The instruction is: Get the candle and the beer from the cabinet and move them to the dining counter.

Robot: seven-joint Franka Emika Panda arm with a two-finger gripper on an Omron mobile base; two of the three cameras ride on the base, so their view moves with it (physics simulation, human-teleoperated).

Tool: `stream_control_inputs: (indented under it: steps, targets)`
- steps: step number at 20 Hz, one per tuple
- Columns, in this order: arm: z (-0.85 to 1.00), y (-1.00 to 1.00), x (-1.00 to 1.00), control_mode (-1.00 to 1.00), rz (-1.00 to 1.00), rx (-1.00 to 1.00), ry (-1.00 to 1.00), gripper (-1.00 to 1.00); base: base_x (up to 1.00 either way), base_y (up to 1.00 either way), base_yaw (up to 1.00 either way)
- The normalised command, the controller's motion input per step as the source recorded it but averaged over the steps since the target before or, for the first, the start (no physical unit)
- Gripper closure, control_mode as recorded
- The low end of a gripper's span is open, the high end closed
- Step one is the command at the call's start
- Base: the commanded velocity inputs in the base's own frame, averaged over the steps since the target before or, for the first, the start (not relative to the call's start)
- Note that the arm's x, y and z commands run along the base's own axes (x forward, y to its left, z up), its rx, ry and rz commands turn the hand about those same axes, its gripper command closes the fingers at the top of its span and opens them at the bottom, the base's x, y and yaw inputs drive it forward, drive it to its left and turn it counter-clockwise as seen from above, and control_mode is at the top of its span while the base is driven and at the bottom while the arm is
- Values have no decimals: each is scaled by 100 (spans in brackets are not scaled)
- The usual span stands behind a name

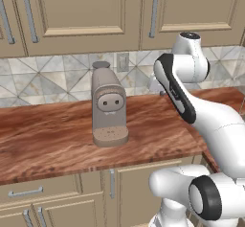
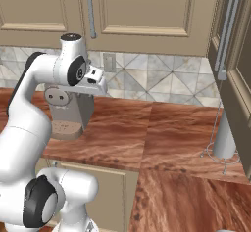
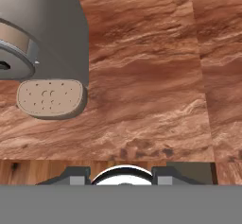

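The beige upper cabinet doors (image 1: 81, 10) (image 2: 142, 11) above the counter are all closed, each with a long metal bar handle (image 1: 154, 10) (image 2: 90, 8). The candle and the beer are hidden, and the dining counter is out of view. My hand (image 2: 94, 81) hangs over the narrow wood counter (image 1: 52, 140), just right of a coffee machine. In the hand view my gripper (image 3: 121, 173) is open, its fingertips (image 3: 78, 175) apart with nothing between them, looking down on bare wood (image 3: 146, 76).
A beige-grey coffee machine (image 1: 108, 106) (image 2: 68, 113) (image 3: 42, 34) stands mid-counter against the tile backsplash (image 2: 157, 79). A grey cylinder on a wire stand (image 2: 224, 140) sits at the right corner beside a tall dark panel with a bar handle (image 2: 228, 30). Base cabinets with drawers (image 1: 28, 192) are below.
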Motion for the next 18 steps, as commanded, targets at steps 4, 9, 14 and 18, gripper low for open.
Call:
stream_control_inputs:
  steps: [4,9,14,18]
  targets:
    - [0,4,4,-100,-1,0,-7,-100,0,0,0]
    - [2,0,-4,-100,1,0,-30,-100,0,0,0]
    - [12,-5,-18,-100,8,2,-41,-100,0,0,0]
    - [24,-8,-40,-100,9,4,-49,-100,0,0,0]
